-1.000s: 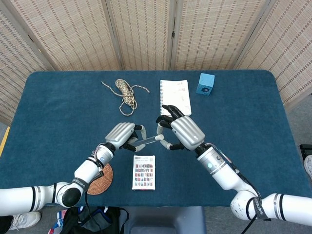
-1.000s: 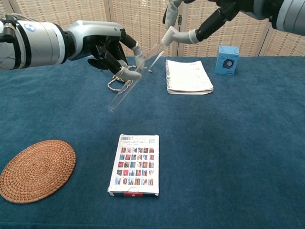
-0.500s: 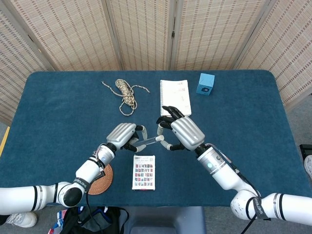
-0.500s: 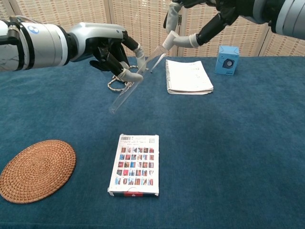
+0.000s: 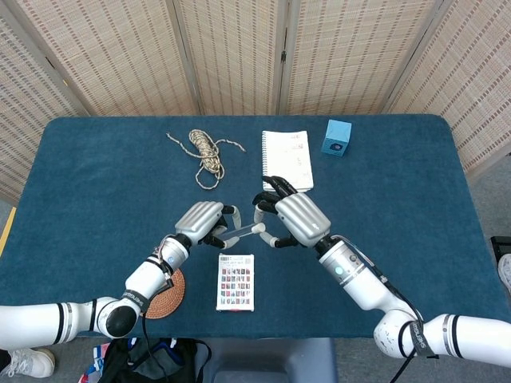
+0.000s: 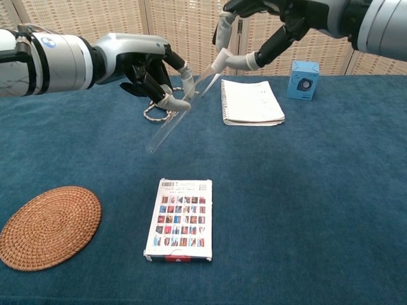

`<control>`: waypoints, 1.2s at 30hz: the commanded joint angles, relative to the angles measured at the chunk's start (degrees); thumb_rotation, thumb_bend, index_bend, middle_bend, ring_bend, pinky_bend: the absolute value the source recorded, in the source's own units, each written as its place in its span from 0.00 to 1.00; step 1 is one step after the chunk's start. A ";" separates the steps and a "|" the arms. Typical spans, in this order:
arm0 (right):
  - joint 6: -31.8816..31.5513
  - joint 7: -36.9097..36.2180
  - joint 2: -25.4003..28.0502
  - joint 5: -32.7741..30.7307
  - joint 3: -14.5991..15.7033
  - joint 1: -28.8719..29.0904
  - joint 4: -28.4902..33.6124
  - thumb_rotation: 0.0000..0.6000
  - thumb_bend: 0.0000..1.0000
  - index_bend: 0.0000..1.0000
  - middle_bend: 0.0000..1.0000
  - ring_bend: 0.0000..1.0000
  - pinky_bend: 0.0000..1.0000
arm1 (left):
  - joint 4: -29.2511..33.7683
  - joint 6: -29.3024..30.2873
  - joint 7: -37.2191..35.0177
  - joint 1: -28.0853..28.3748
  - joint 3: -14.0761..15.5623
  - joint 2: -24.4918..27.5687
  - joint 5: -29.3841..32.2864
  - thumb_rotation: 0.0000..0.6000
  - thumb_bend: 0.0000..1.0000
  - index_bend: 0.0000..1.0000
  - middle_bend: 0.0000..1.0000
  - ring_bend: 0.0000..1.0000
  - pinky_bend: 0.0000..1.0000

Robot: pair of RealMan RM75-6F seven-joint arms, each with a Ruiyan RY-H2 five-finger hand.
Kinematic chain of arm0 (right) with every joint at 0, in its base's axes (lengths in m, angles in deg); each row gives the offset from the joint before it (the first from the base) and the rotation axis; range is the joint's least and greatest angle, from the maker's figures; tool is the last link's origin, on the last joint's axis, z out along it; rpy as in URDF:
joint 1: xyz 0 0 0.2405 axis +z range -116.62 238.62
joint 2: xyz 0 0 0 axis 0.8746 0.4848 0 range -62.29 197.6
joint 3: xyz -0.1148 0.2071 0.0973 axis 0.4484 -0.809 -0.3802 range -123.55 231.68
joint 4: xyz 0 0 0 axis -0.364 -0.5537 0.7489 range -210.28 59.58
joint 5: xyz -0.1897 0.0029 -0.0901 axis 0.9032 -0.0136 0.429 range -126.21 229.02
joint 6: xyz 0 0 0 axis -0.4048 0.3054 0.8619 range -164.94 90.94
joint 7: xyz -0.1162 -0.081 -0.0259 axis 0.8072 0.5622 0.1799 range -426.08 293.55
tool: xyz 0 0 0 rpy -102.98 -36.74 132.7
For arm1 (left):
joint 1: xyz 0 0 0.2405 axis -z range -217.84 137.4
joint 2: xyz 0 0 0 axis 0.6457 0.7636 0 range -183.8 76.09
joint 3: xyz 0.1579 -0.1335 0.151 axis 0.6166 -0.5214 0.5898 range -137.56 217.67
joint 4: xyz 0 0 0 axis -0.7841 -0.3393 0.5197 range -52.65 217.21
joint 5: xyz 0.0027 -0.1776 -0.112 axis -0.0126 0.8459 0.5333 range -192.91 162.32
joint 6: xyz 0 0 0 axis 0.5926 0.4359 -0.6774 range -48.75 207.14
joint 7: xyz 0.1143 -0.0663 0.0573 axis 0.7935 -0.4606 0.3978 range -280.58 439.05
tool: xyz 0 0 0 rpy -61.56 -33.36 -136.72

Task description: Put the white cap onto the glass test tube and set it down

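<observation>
My left hand (image 5: 200,221) (image 6: 143,63) grips a clear glass test tube (image 5: 242,232) (image 6: 172,124) near its upper part. The tube hangs tilted above the blue table, its closed end down to the left. My right hand (image 5: 295,219) (image 6: 273,22) pinches a small white cap (image 5: 259,227) (image 6: 217,63) right at the tube's upper, open end. Whether the cap sits fully on the tube I cannot tell; the fingers hide part of it.
A card box (image 5: 235,282) (image 6: 180,219) lies below the hands, with a woven coaster (image 5: 165,294) (image 6: 48,225) to its left. Further back lie a coiled rope (image 5: 207,155), a spiral notebook (image 5: 287,149) (image 6: 251,101) and a blue cube (image 5: 336,137) (image 6: 303,79).
My right hand has shifted slightly left and down, bringing the cap against the tube's upper end. The left hand has kept the tube almost still.
</observation>
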 commanded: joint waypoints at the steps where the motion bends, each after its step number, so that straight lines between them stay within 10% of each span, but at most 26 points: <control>1: -0.05 -0.08 0.00 -0.02 -0.02 0.03 0.02 1.00 0.55 0.69 0.30 0.00 0.00 | -0.04 -0.08 0.17 0.10 0.20 0.01 0.04 1.00 0.40 0.59 0.99 0.95 1.00; 36: 0.74 1.32 -1.75 -1.54 0.70 1.41 -1.66 1.00 0.55 0.69 0.30 0.00 0.00 | 0.49 -0.06 0.55 1.23 0.50 0.00 0.85 1.00 0.40 0.59 0.99 0.95 1.00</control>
